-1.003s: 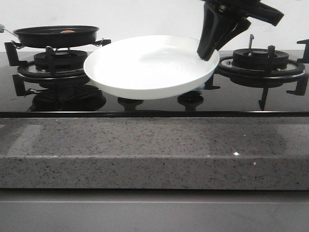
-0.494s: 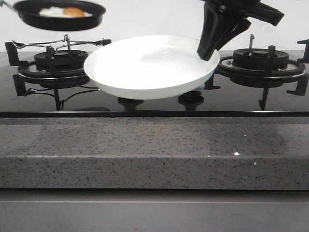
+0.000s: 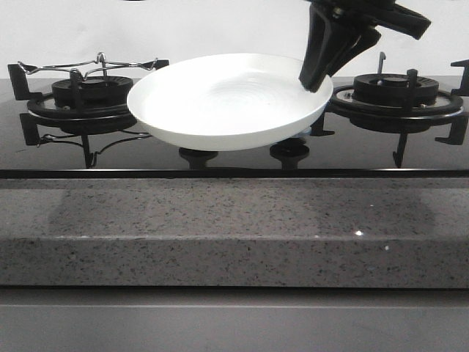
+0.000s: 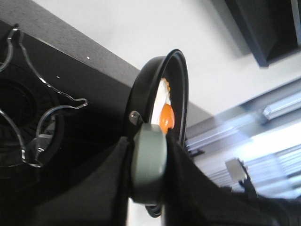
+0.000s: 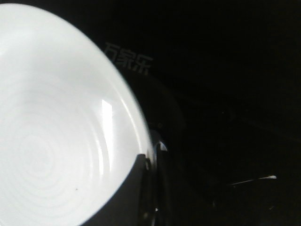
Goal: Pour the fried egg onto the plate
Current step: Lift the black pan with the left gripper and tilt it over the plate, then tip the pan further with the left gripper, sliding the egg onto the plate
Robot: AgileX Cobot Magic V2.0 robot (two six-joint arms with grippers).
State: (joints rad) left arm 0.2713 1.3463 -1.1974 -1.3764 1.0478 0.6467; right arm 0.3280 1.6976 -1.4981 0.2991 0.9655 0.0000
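Observation:
The white plate (image 3: 227, 101) is held tilted above the stove's middle by my right gripper (image 3: 316, 82), shut on its right rim. In the right wrist view the plate (image 5: 51, 132) fills one side, with the gripper (image 5: 149, 165) pinching its edge. My left gripper (image 4: 149, 165) is shut on the grey-green handle (image 4: 148, 162) of the black frying pan (image 4: 162, 89). The pan is out of the front view. The fried egg (image 4: 164, 110), white with an orange yolk, lies inside the pan.
The left burner (image 3: 91, 92) with its wire pan support stands bare. The right burner (image 3: 396, 92) is behind the right arm. Two stove knobs (image 3: 289, 150) sit under the plate. A speckled grey counter edge (image 3: 234, 227) runs along the front.
The left gripper has lifted the pan with the egg off the left burner and up out of the front view. The plate and right gripper have stayed still.

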